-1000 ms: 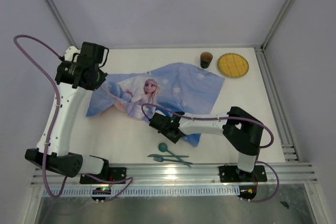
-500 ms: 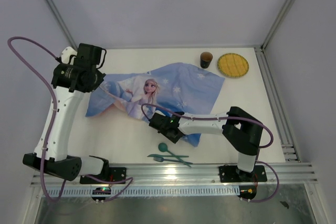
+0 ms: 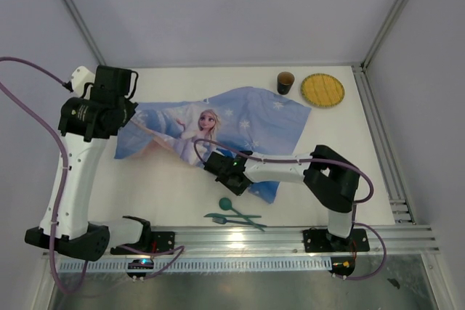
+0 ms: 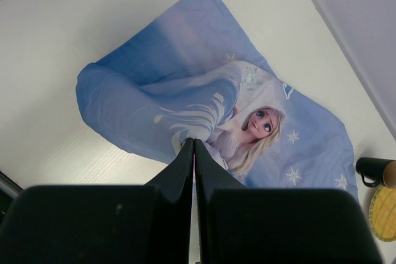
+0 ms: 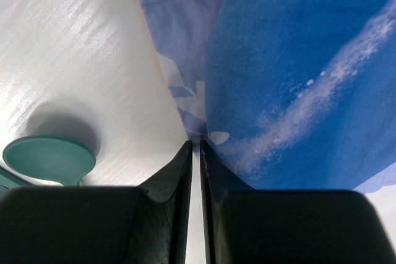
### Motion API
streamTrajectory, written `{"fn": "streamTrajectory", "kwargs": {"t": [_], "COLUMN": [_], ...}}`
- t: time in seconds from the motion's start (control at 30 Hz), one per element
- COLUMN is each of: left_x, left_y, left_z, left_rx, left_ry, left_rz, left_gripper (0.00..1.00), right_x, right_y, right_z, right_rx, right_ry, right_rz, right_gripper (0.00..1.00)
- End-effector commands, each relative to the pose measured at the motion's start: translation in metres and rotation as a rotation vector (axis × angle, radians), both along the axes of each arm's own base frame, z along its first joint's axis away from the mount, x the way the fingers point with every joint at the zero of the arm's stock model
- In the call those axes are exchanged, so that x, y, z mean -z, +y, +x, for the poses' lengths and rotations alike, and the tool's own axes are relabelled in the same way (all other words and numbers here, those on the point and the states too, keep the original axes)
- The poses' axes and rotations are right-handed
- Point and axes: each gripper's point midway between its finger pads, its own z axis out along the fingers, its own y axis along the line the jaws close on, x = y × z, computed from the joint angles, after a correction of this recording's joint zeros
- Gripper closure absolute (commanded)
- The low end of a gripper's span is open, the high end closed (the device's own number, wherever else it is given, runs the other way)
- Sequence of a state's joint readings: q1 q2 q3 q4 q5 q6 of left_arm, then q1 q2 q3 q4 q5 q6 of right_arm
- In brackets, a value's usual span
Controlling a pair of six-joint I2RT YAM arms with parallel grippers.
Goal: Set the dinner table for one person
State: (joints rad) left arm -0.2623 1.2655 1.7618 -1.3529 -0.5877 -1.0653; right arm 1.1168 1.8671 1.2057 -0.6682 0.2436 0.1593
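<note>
Your left gripper (image 4: 193,143) is pressed fully together and pinches the blue cloth (image 3: 243,125) on its left part. In the left wrist view the fabric rises in folds to the fingertips. That arm is raised over the table's left side.

Your right gripper (image 5: 193,144) is low at the cloth's near edge, fingers closed to a thin slit. The fabric edge runs in at the tips, so it reads as a pinch on the hem. You can't tell how much fabric is caught.

The dinner table (image 3: 341,132) is the white top under everything, with silver rails around it and your arm bases at its near edge.

The cloth lies across the middle, print side up, rumpled at the left and skewed to the table edges.

The dark cup (image 3: 285,82) stands upright at the far right, just beside the round yellow plate (image 3: 322,89). Both sit on bare table, the cup near the cloth's far right corner.

The teal spoon (image 3: 227,204) lies on bare table just on the near side of the right gripper. Two more teal cutlery pieces (image 3: 240,218) lie side by side, crossed by its handle, near the front rail.
</note>
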Motion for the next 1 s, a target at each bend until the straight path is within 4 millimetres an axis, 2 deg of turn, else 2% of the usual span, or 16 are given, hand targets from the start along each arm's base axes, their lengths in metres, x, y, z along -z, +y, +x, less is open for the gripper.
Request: {"fn": "streamTrajectory", "kwargs": {"t": [0.0, 0.3, 0.4, 0.43, 0.5, 0.53, 0.67, 0.73, 0.97], "left_x": [0.003, 0.005, -0.006, -0.02, -0.031, -0.044, -0.059, -0.06, -0.041], "left_y": [0.016, 0.015, 0.024, 0.034, 0.046, 0.055, 0.069, 0.071, 0.058], "left_z": [-0.033, -0.031, -0.031, -0.032, -0.035, -0.037, -0.039, -0.037, -0.017], "left_rx": [-0.016, -0.012, -0.032, -0.065, -0.097, -0.128, -0.16, -0.167, -0.12], "left_ry": [0.093, 0.101, 0.086, 0.055, 0.05, 0.022, 0.014, 0.008, 0.043], "left_rz": [0.062, 0.065, 0.112, 0.16, 0.222, 0.26, 0.358, 0.372, 0.347], "left_gripper": [1.0, 1.0, 1.0, 1.0, 1.0, 1.0, 1.0, 1.0, 1.0], "right_x": [0.013, 0.005, -0.002, -0.003, -0.008, -0.009, -0.021, -0.028, -0.056], "right_y": [0.013, -0.002, -0.004, -0.004, -0.005, -0.005, -0.005, -0.005, -0.008], "right_z": [0.008, 0.025, 0.027, 0.026, 0.026, 0.026, 0.027, 0.028, 0.039], "right_rx": [0.016, 0.068, 0.069, 0.069, 0.078, 0.078, 0.077, 0.08, 0.098], "right_ry": [0.01, -0.021, -0.036, -0.036, -0.039, -0.036, -0.048, -0.06, -0.119], "right_rz": [0.04, 0.026, 0.03, 0.033, 0.042, 0.047, 0.066, 0.07, 0.093], "right_gripper": [0.88, 0.97, 0.97, 0.97, 0.97, 0.97, 0.97, 0.97, 0.97]}}
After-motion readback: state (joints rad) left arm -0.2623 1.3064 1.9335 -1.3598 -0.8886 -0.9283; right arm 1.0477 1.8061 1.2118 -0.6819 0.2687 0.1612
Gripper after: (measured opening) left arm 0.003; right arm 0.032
